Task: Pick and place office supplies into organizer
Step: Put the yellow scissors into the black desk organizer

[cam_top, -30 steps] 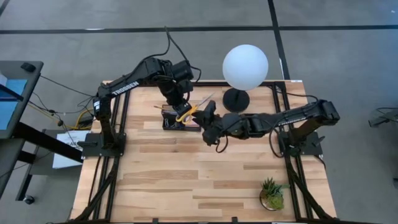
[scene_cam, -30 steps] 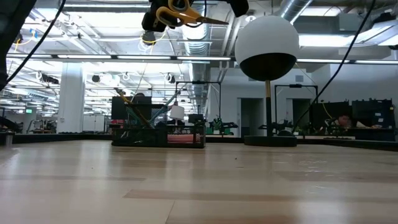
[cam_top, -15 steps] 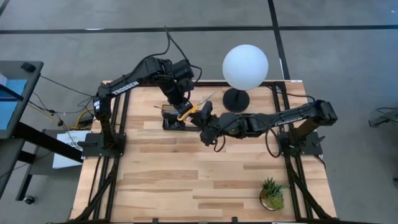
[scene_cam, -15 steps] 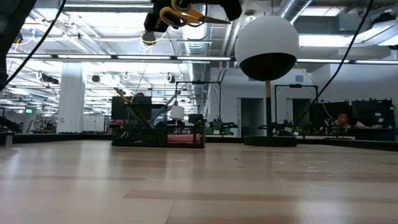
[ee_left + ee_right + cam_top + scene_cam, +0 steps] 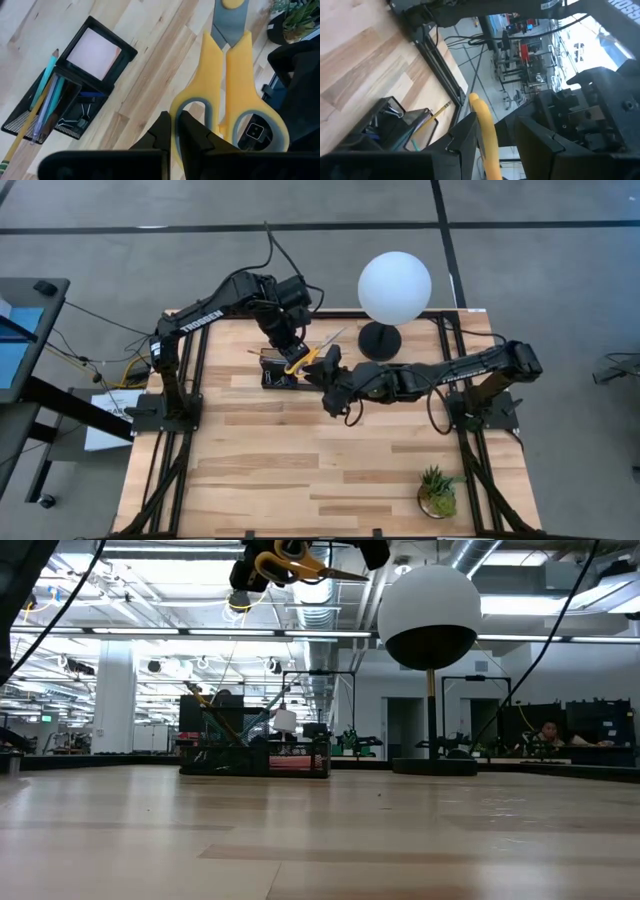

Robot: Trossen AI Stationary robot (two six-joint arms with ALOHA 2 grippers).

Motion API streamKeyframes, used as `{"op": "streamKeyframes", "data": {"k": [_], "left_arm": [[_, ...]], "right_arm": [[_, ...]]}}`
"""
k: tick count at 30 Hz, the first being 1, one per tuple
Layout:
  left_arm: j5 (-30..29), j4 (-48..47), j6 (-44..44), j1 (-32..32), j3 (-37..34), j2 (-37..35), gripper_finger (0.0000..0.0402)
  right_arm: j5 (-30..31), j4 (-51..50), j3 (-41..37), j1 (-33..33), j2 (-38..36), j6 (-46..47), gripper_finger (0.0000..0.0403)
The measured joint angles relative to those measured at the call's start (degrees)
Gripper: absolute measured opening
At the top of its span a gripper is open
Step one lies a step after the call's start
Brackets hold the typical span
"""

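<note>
Your left gripper [image 5: 291, 356] hangs above the organizer [image 5: 279, 370] at the far side of the tabletop [image 5: 300, 460], its fingers [image 5: 192, 137] clamped on one yellow handle loop of the scissors [image 5: 306, 356]. The scissors are held in the air with the blades pointing away toward the lamp [image 5: 394, 288]. Your right gripper [image 5: 322, 368] reaches in from the right and sits at the scissors' other handle: a fingertip [image 5: 465, 135] stands on each side of the yellow loop, so the fingers are apart around it and you cannot tell whether they touch. In the organizer, the pens and pencils [image 5: 42, 107] lean in the taller cup section, the pink sticky-note pad [image 5: 94, 46] fills one tray and a black clip [image 5: 75, 120] lies in another. The potted plant [image 5: 437, 490] stands at the near right corner.
</note>
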Motion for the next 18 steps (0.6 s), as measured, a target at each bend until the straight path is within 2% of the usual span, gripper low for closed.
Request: {"op": "streamKeyframes", "data": {"k": [6,18], "left_arm": [[-0.52,0.34,0.11,0.04,0.0,0.0,0.0002],[0.72,2.49,-0.79,-0.57,-0.01,0.0,0.0002]], "right_arm": [[0.11,-4.35,0.0,0.0,0.0,5.28,0.0123],[-0.64,-3.35,0.0,-1.25,-0.07,3.92,0.0123]]}}
